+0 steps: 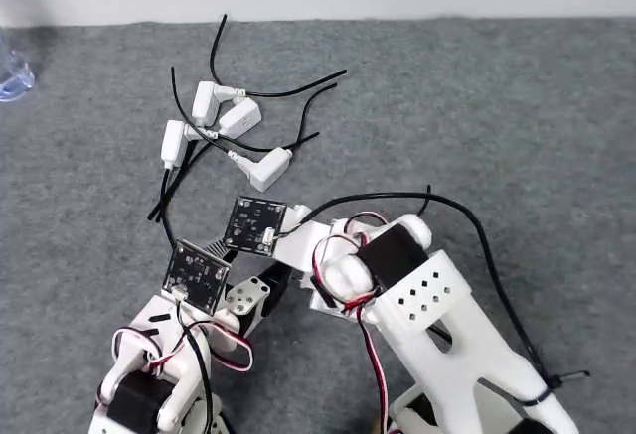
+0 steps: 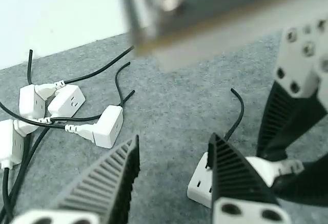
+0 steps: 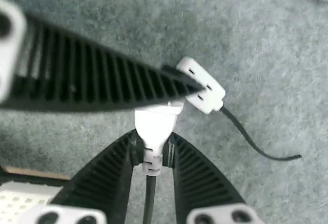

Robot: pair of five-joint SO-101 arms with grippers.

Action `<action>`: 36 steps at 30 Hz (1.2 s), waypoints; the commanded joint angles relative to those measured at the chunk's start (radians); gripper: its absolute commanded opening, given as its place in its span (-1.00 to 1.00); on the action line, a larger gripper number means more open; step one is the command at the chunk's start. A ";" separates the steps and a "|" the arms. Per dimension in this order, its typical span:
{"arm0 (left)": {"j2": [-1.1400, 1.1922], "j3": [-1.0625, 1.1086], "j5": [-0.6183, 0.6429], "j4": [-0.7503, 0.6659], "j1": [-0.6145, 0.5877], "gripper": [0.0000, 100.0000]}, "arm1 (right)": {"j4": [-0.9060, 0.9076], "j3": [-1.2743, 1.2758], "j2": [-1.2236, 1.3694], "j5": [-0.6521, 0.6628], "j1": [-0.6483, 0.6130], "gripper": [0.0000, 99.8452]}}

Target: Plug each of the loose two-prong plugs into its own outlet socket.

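Clenched in the right gripper (image 3: pixel 154 143): a white two-prong plug (image 3: pixel 154 124) on a black cord, nose just beside a white outlet socket (image 3: pixel 202 85) with a slotted face, lying on grey carpet (image 1: pixel 497 106). Left gripper (image 2: pixel 174 155) part open, well above the carpet. Farther out, a tangle of white plugs and sockets (image 1: pixel 241 116) with black cords.

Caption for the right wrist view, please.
Right gripper clamps a white plug near a loose outlet socket on grey carpet.
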 commanded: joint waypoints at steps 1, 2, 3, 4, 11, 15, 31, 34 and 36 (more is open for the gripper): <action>-0.014 0.004 0.012 0.002 -0.002 -0.59 | -0.035 -0.072 -0.030 -0.020 -0.059 -0.98; -0.014 0.005 0.012 0.002 -0.002 -0.59 | -0.028 -0.086 -0.030 -0.020 -0.067 -0.98; -0.014 0.008 0.012 0.002 -0.002 -0.59 | -0.025 -0.101 -0.030 -0.020 -0.065 -0.98; -0.014 0.008 0.012 0.002 -0.002 -0.59 | -0.019 -0.118 -0.030 -0.020 -0.065 -0.98; -0.014 0.010 0.012 0.005 -0.002 -0.59 | 0.027 -0.241 -0.030 -0.020 -0.064 -0.98; -0.014 0.024 0.012 0.002 -0.002 -0.59 | 0.031 -0.247 -0.054 -0.018 -0.068 -0.98; -0.014 0.024 0.006 -0.009 -0.015 -0.59 | -0.022 -0.083 -0.093 0.069 0.024 -0.98; -0.014 0.025 0.006 -0.006 -0.087 -0.59 | -0.028 -0.083 -0.090 0.157 0.124 -0.98; -0.014 0.027 0.006 -0.006 -0.169 -0.59 | -0.025 -0.083 -0.070 0.210 0.166 -0.98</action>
